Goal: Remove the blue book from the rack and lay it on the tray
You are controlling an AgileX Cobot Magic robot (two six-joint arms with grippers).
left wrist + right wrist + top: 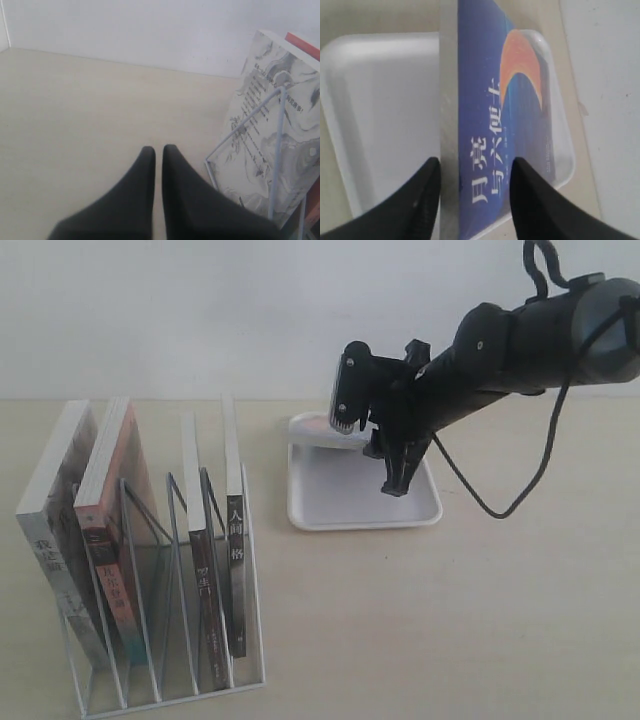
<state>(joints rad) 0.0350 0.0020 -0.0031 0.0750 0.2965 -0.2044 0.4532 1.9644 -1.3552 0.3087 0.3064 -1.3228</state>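
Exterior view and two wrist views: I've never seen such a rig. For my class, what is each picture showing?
This is a robot with two arms, each ending in a gripper. The exterior view, from a separate camera, shows a pale table with a white wire rack holding books and a flat white tray, the black right arm above it. Each wrist view looks along one gripper. The left gripper is shut, empty, beside the rack. The right gripper straddles the dark blue book with an orange crescent, tilted over the tray; whether it is clamped is unclear.
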